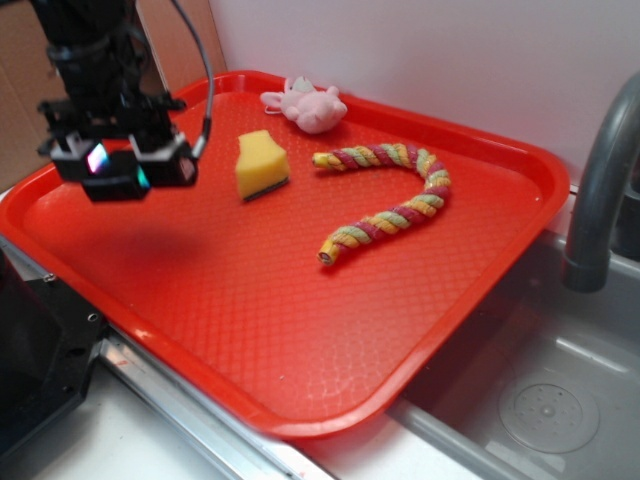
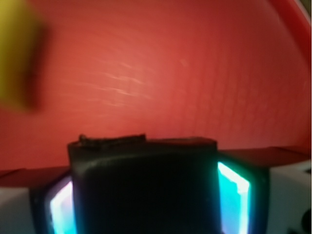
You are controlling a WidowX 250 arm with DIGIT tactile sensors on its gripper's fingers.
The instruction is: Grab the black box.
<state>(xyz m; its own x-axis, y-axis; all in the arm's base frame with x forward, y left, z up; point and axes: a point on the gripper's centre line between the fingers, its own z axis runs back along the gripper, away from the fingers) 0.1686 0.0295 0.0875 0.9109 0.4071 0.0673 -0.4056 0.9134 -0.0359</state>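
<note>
The black box (image 1: 113, 187) is a small matte-black block, clamped between my gripper's (image 1: 120, 172) two glowing pads. It hangs in the air over the near-left part of the red tray (image 1: 250, 310), with a shadow on the tray below it. In the wrist view the black box (image 2: 144, 185) fills the space between the lit pads (image 2: 235, 195), and my gripper (image 2: 145, 200) is shut on it. Its underside is hidden.
A yellow sponge wedge (image 1: 262, 165) sits on the tray just right of the gripper and shows blurred at the wrist view's left (image 2: 14, 53). A striped rope toy (image 1: 395, 200) and a pink plush (image 1: 310, 105) lie farther back. Faucet (image 1: 600, 180) and sink (image 1: 540, 400) are right; a black machine (image 1: 30, 350) lower left.
</note>
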